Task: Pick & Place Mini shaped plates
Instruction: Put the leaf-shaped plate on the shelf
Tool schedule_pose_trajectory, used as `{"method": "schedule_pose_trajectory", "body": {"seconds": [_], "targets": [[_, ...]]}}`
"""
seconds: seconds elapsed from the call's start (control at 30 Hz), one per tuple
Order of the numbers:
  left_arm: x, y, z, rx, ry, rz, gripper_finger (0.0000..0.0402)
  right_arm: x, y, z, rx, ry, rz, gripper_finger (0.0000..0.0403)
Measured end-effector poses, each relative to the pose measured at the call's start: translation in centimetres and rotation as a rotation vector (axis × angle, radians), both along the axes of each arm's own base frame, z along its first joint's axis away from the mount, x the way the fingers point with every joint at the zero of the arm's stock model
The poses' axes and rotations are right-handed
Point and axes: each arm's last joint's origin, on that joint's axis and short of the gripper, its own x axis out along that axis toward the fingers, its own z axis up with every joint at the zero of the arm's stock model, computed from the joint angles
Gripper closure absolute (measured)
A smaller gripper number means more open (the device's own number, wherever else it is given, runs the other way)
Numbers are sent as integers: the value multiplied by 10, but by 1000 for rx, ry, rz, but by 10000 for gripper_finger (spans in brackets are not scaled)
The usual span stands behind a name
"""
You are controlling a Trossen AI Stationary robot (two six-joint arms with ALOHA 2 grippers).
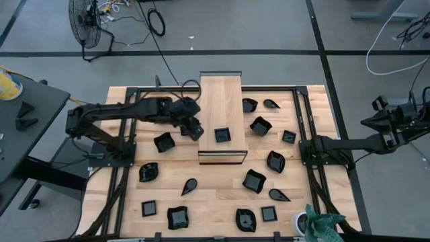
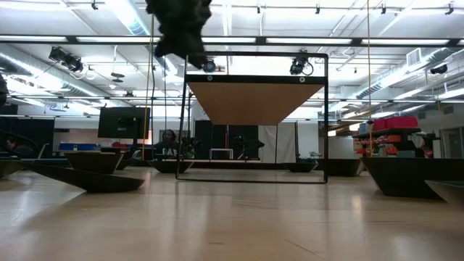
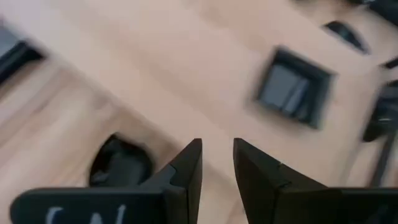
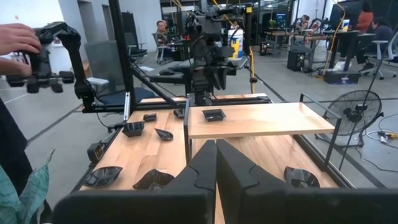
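**Left gripper empty at the board's edge**

Left gripper (image 1: 195, 129) hovers, fingers narrowly parted, beside the raised wooden board (image 1: 222, 101) carrying one square plate (image 1: 222, 135). Other black plates (image 1: 254, 181) lie scattered around. Right gripper (image 4: 216, 163) waits closed, off-table.

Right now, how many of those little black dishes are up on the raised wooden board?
1: a square dish sits on the board, toward its lower end in the high view. The other dishes lie on the table around it; the left arm may hide some.
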Motion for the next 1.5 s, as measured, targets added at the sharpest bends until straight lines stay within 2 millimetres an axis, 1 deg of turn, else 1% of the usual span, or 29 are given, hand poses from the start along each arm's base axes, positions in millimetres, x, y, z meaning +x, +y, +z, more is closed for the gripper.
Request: {"method": "schedule_pose_trajectory", "body": {"seconds": [0.13,0.27,0.57,0.67,0.8,0.97,1.07,1.17,1.27,1.5], "targets": [[-20,10,0,22,108,115,307,0,0,0,0,0,0,392],[-32,18,-1,18,186,158,307,0,0,0,0,-1,0,392],[-42,44,-3,3,226,249,301,0,0,0,0,-2,0,392],[-44,50,-3,-22,223,261,283,0,0,0,0,-2,0,392],[-48,57,-4,-41,231,283,244,0,0,0,0,-2,0,392],[-49,66,-11,-48,293,278,194,0,0,0,0,-3,0,392],[-47,73,-17,-43,321,261,177,0,0,0,0,-2,0,392],[-45,82,-24,-57,350,240,173,0,0,0,0,-2,0,392],[-44,89,-31,-89,374,220,178,0,0,0,0,-3,0,392],[-43,101,-45,-137,386,206,185,0,0,0,0,-2,0,392]]}}
